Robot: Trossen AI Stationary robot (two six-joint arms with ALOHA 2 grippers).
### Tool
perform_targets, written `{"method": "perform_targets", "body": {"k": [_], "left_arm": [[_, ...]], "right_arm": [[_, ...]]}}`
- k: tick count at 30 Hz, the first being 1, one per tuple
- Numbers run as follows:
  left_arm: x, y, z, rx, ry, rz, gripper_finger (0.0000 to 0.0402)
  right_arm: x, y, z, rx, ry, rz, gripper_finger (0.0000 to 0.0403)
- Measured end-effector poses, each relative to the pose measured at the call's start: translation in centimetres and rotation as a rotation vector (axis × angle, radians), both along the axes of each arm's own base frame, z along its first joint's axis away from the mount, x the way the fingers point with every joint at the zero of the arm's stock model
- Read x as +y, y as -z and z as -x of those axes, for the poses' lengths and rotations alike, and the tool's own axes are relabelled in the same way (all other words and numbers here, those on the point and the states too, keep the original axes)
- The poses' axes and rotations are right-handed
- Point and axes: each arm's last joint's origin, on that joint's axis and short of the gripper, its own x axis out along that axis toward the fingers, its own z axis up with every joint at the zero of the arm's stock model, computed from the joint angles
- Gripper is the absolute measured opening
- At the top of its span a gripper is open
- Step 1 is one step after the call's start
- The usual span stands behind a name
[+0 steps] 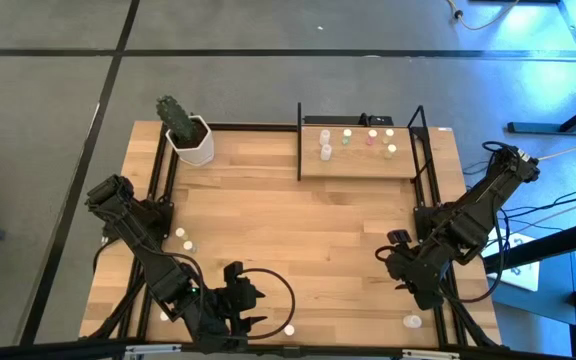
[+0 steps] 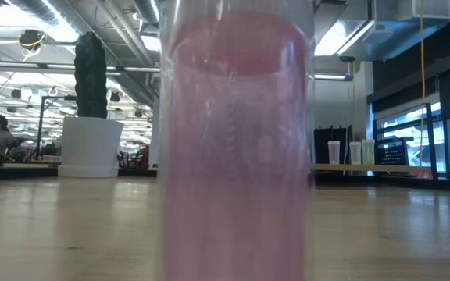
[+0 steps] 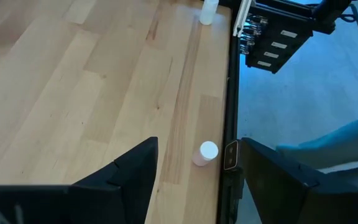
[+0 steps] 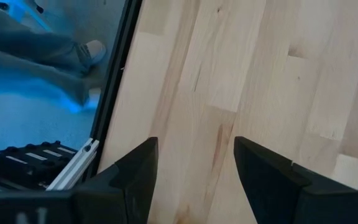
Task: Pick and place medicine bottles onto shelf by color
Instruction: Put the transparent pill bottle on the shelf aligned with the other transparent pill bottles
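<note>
a light-wood tabletop (image 1: 298, 240) with no readable writing anywhere. the shelf (image 1: 360, 158) at the far edge holds several medicine bottles (image 1: 325, 152), caps too small to tell apart. a blurred pink bottle (image 2: 237, 148) blocks the low view. left gripper (image 3: 194, 180) gapes over a white-capped bottle (image 3: 206, 153); right gripper (image 4: 194, 177) gapes, empty.

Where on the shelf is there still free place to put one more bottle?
The shelf is bare along its front edge and at its left end, beside the two white bottles. The back right part is crowded with coloured-cap bottles.
</note>
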Motion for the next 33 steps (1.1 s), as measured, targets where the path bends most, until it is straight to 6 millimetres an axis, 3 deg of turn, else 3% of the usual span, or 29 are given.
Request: {"method": "perform_targets", "body": {"k": [9, 21, 33], "left_arm": [[0.00, 0.00, 0.00, 0.000, 0.000, 0.000, 0.0220], [0.00, 0.00, 0.00, 0.000, 0.000, 0.000, 0.0220], [0.00, 0.00, 0.00, 0.000, 0.000, 0.000, 0.0220]], "right_arm": [[0.03, -0.02, -0.03, -0.007, -0.008, -0.001, 0.0212], [-0.02, 0.09, 0.23, -0.001, -0.152, 0.030, 0.0215], [0.74, 0.75, 0.81, 0.001, -0.227, 0.018, 0.0321]]}}
